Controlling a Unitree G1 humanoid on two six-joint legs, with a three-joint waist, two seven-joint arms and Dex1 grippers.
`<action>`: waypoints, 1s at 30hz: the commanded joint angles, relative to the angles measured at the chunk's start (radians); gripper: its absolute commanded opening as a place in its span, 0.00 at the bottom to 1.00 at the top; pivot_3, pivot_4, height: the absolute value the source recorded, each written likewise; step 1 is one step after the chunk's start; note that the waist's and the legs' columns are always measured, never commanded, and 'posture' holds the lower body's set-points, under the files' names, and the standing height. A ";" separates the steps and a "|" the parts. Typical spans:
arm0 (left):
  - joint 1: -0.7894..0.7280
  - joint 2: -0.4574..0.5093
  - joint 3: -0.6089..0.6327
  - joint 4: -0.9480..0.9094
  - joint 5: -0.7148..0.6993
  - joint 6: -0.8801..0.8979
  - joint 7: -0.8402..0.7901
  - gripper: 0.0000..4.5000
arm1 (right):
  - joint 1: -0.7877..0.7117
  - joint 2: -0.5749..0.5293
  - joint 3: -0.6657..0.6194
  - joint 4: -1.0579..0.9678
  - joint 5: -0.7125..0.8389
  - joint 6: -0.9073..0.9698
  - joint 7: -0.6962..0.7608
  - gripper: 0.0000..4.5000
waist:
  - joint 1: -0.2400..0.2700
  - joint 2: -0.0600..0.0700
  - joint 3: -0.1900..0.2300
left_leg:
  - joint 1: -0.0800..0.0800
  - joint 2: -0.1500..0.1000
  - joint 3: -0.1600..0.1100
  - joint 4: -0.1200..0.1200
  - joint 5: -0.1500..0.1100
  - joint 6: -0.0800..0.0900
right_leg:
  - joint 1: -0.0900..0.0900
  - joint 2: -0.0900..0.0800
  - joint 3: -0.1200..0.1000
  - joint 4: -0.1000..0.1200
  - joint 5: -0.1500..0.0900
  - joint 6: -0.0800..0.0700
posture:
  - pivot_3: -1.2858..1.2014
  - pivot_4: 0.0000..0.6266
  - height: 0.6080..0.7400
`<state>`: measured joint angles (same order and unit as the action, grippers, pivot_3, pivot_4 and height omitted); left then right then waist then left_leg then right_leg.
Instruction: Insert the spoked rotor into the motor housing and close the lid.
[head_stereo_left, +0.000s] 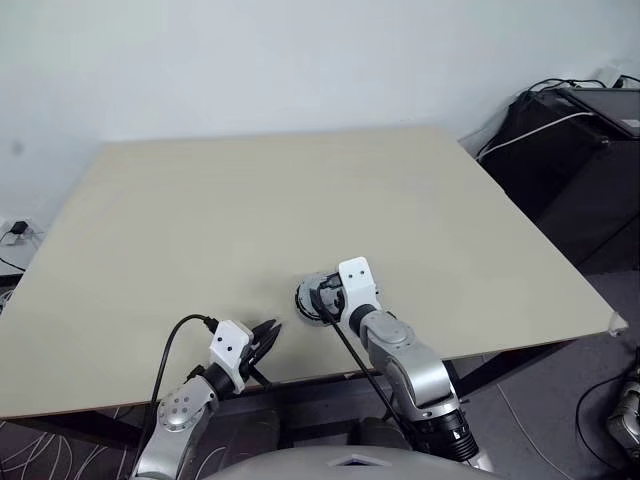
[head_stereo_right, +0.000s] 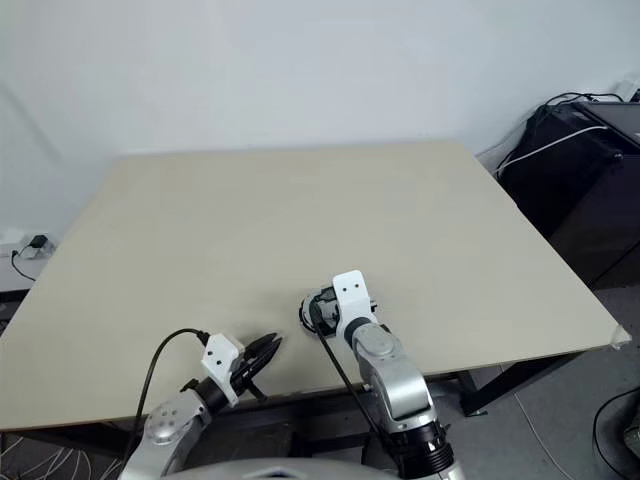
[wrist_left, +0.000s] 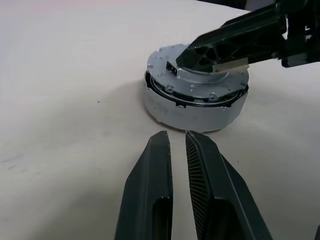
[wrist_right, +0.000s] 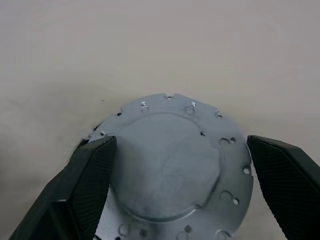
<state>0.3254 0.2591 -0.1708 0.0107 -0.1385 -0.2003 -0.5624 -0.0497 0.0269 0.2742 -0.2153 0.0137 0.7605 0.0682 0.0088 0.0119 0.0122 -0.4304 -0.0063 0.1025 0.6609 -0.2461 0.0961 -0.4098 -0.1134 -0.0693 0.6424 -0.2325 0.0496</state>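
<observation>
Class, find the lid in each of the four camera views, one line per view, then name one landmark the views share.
Left eye view: lid near the table's front edge, at the right gripper.
Right eye view: lid, same spot.
Left wrist view: lid on the round assembly, beyond the left gripper.
Right wrist view: lid between the right fingers.
Shared landmark: the beige table.

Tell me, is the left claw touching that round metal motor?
Apart. The left wrist view shows bare table between the left gripper and the motor housing.

Beige table (head_stereo_left: 300, 200), lidded motor housing (wrist_left: 195, 97) near its front edge
</observation>
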 joint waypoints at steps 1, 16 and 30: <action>0.001 0.004 0.007 -0.051 -0.012 0.001 -0.001 0.13 | -0.018 0.029 -0.009 -0.015 -0.003 0.007 -0.025 0.99 | -0.002 0.000 0.000 | 0.000 0.000 0.000 0.000 0.000 0.000 | 0.000 0.000 0.000 0.000 0.000 0.000 | 0.52 0.00 1.00; 0.003 0.005 0.009 -0.063 -0.012 0.019 -0.003 0.13 | -0.010 0.001 0.066 -0.059 -0.001 -0.014 0.018 0.99 | -0.020 0.001 0.000 | 0.000 0.000 0.000 -0.001 0.001 -0.001 | 0.000 0.000 0.000 0.000 0.000 0.000 | 0.52 0.00 1.00; -0.002 -0.001 0.007 -0.060 -0.012 0.018 -0.002 0.13 | -0.010 -0.016 0.079 -0.013 -0.004 -0.006 0.054 0.99 | -0.020 0.001 0.001 | 0.000 0.000 0.000 -0.001 0.001 -0.001 | -0.001 0.000 0.000 0.000 0.000 0.000 | 0.52 0.00 1.00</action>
<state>0.3353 0.2591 -0.1681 -0.0031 -0.1384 -0.1768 -0.5646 -0.0503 0.0090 0.3481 -0.2202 0.0102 0.7689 0.1159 -0.0115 0.0127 0.0127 -0.4301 -0.0060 0.1026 0.6596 -0.2454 0.0951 -0.4104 -0.1131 -0.0692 0.6424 -0.2327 0.0494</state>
